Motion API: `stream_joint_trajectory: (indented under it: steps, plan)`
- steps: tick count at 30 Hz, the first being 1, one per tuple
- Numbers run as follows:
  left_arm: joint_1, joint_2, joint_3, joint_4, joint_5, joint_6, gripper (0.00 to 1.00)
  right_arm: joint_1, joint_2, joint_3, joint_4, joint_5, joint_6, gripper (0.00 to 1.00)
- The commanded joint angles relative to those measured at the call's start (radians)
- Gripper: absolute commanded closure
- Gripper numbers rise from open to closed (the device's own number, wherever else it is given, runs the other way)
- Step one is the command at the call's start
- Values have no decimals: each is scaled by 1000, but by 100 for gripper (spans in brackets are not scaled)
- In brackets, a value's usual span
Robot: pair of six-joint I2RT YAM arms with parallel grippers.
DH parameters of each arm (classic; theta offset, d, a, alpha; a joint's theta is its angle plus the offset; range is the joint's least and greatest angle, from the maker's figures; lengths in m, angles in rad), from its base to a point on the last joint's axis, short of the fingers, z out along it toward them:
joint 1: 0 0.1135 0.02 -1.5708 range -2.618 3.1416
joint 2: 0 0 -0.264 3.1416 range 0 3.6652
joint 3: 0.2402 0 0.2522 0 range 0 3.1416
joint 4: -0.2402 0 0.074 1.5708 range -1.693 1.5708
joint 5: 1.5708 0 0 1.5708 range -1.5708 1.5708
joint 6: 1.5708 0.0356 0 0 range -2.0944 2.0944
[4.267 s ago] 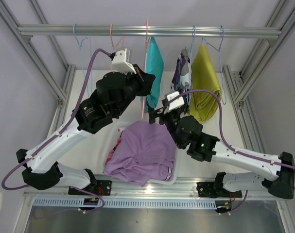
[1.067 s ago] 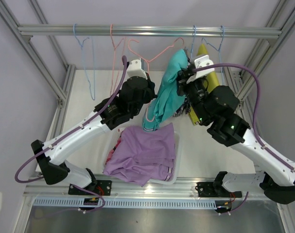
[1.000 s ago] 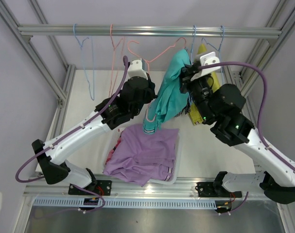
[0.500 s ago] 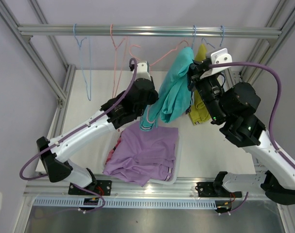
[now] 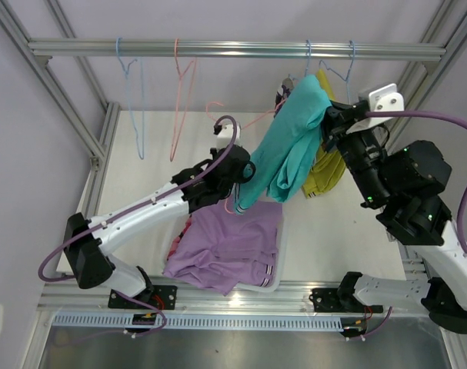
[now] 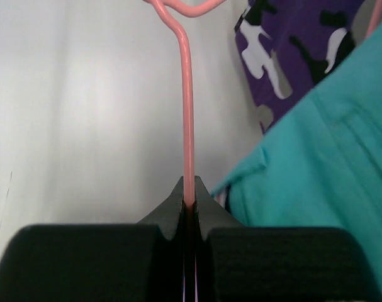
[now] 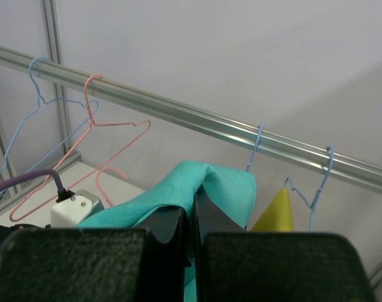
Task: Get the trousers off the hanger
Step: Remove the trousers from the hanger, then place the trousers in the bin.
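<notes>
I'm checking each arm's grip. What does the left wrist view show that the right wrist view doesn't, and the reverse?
Only the left wrist view: the left gripper shut on the pink hanger, and the camouflage trousers. Only the right wrist view: the right gripper shut on the teal trousers, plus the rail and the mustard trousers. Both: the teal trousers.

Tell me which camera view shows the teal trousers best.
The top external view: only there do the whole teal trousers show, hanging from the right gripper. The left wrist view shows just a patch of the teal cloth at its right side. The right wrist view shows just the fold that this gripper pinches.
</notes>
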Motion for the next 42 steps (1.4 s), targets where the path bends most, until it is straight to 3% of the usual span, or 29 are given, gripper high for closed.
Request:
stream_joint_trajectory:
  steps: [1,7,15,23,37,42]
  plan:
    - [7,-48,-29,-11,-54,27,100,-1,-62,75,80,-2,-5,100]
    - [9,-78,-78,-21,-82,25,99,-1,-105,66,23,-15,20,100]
    - [9,-92,-35,-85,-129,54,99,1,-215,-78,10,-29,71,100]
    - [9,-74,-17,-140,-198,73,99,-1,-257,-112,-37,-45,109,100]
    - [-19,-320,158,-221,-157,63,99,13,-191,-305,67,-187,285,100]
    - [-20,-437,196,-251,-63,37,100,108,-137,-380,179,-187,318,100]
